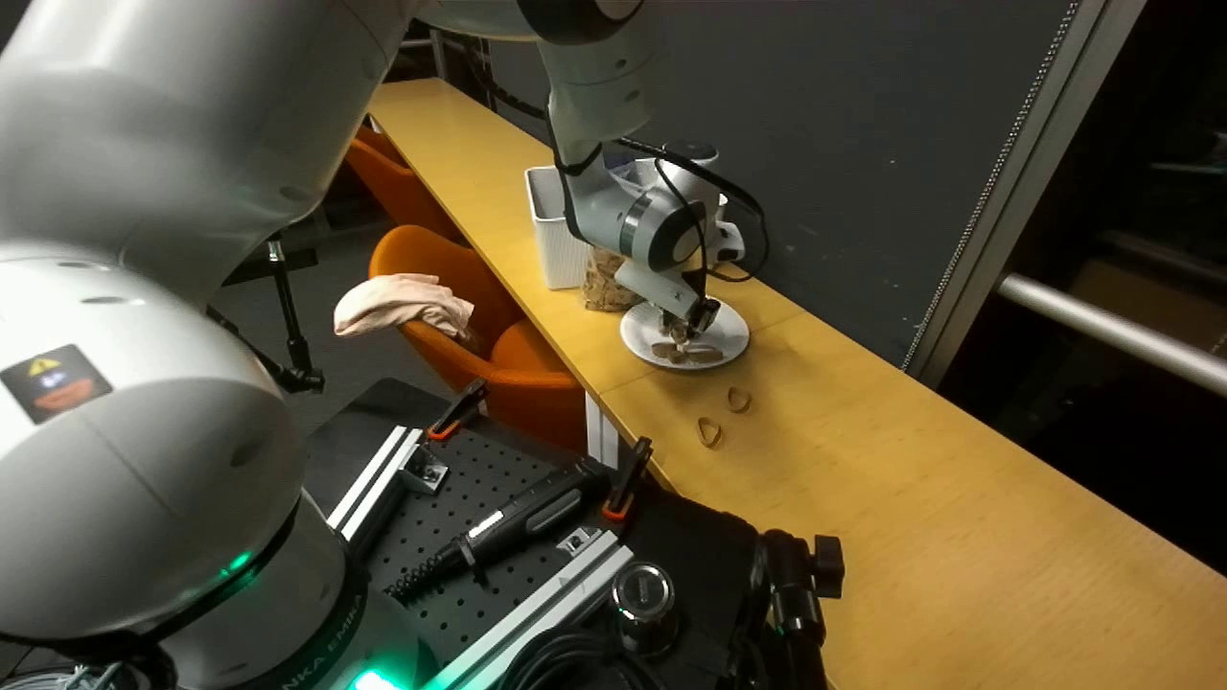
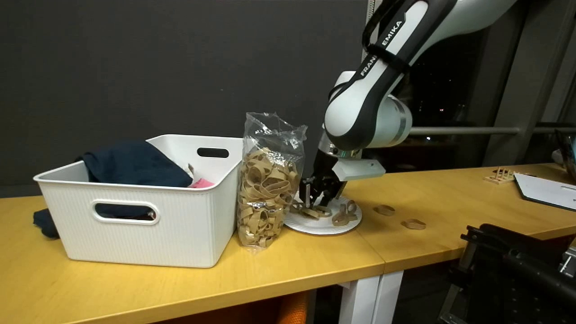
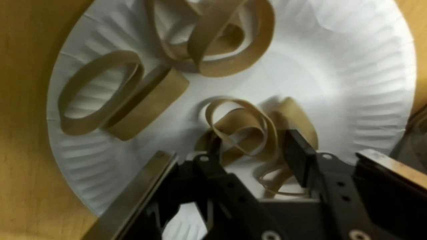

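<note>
My gripper (image 3: 255, 150) points down over a white paper plate (image 3: 333, 66), its two black fingers parted around a small tangle of tan rubber bands (image 3: 237, 123). These loops lie between and beside the fingertips, and I see no firm squeeze on them. Part of the tangle is hidden behind the right finger. Closer to the plate's rim are two more bands (image 3: 100, 96), side by side. Another cluster of bands (image 3: 230, 43) sits at the top of the wrist view. An exterior view has the gripper (image 2: 320, 198) low at the plate (image 2: 321, 228), amid the bands.
A clear bag of rubber bands (image 2: 267, 193) stands close beside the plate, then a white bin (image 2: 148, 229) with dark cloth (image 2: 135, 164). Two loose bands (image 1: 709, 432) lie on the wooden table (image 1: 911, 479). A dark wall (image 1: 844, 192) runs along the table's back.
</note>
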